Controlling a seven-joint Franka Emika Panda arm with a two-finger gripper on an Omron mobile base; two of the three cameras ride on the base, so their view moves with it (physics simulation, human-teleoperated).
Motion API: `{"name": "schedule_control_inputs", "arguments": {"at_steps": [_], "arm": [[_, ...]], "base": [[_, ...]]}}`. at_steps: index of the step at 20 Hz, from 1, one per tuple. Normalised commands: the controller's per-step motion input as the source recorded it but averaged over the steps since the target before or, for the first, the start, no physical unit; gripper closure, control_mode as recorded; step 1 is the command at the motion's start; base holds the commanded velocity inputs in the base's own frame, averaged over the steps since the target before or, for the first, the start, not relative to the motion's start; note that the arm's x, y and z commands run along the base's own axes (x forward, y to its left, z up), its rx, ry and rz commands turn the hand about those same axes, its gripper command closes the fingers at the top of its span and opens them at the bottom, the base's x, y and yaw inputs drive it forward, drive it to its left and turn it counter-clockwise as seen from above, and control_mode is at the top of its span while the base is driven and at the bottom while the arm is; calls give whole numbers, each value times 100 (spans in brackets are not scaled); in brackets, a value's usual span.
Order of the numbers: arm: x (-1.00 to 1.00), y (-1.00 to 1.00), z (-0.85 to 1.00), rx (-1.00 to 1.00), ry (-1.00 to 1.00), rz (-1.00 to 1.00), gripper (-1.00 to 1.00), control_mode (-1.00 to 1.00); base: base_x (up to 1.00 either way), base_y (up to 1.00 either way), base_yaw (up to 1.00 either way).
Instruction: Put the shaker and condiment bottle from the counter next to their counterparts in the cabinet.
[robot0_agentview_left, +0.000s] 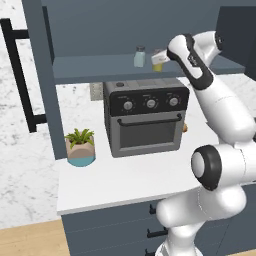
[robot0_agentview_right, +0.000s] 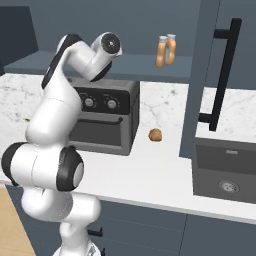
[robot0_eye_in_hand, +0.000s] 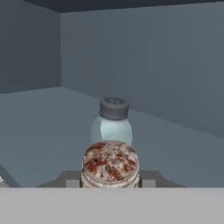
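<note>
Your jaws are pinching the shaker (robot0_eye_in_hand: 110, 164) by its sides, holding it upright on or just over the cabinet (robot0_agentview_left: 125, 30) shelf (robot0_agentview_left: 90, 67). The grey shaker (robot0_eye_in_hand: 112, 121) is standing just beyond it, close by. You are reaching in with the arm over the toaster oven (robot0_agentview_left: 145, 117). Farther right on the shelf, two orange bottles (robot0_agentview_right: 166, 50) are standing side by side. Below, a plant (robot0_agentview_left: 80, 146) is sitting on the counter (robot0_agentview_left: 120, 185).

cabinet shelf (robot0_agentview_left: 100, 67), grey-blue shaker (robot0_agentview_left: 139, 57), two orange bottles (robot0_agentview_right: 166, 51)
</note>
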Motion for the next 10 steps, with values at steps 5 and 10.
{"name": "schedule_control_inputs", "arguments": {"at_steps": [5,10], "arm": [[31,0,0,0,0,3,100,-100],[35,0,0,0,0,2,100,-100]], "base": [[0,0,0],[0,0,0]]}}
